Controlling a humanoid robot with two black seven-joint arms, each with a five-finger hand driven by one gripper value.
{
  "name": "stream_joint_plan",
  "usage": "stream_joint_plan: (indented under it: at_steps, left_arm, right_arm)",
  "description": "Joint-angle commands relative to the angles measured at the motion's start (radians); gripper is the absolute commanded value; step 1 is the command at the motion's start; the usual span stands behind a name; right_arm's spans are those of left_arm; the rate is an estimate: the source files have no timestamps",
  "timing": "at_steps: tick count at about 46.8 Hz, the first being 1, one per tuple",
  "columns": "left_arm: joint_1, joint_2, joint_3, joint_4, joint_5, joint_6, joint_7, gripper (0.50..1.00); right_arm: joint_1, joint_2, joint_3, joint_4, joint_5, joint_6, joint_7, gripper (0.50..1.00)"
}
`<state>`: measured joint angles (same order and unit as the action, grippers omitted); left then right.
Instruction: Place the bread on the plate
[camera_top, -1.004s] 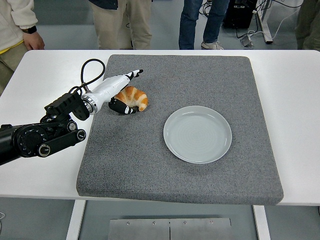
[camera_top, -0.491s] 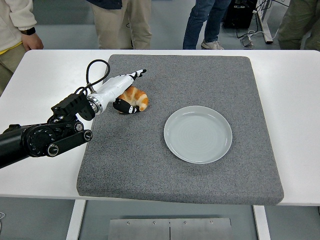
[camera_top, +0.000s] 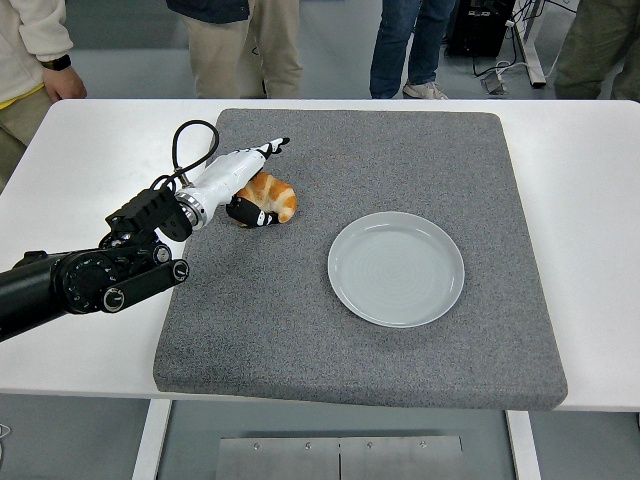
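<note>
The left hand (camera_top: 243, 187) is at the grasping step — its dark fingers (camera_top: 247, 213) curl under the bread (camera_top: 271, 197) with one pointing past it, and the grip looks closed. The bread sits on the grey mat (camera_top: 300, 320), left of the empty plate (camera_top: 396, 268) — next comes a lift and a carry rightward.
</note>
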<state>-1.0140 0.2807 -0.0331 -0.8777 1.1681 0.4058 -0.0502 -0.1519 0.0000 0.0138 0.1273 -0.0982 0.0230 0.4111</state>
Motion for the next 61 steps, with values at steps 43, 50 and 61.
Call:
stream_joint_plan:
  at_steps: [43,50,61]
  left_arm:
    - [-0.063,0.043,-0.004,-0.001,-0.148,-0.033,-0.089,0.500]
    - [-0.118,0.077,-0.005,-0.021,-0.153,-0.076,-0.089,0.500]
    - [-0.195,0.112,-0.010,-0.069,-0.156,-0.114,-0.082,0.500]
  right_arm:
    - [0.000,0.000,0.000,0.000,0.000,0.000,0.000,1.000]
    - [0.000,0.000,0.000,0.000,0.000,0.000,0.000,1.000]
    - [0.000,0.000,0.000,0.000,0.000,0.000,0.000,1.000]
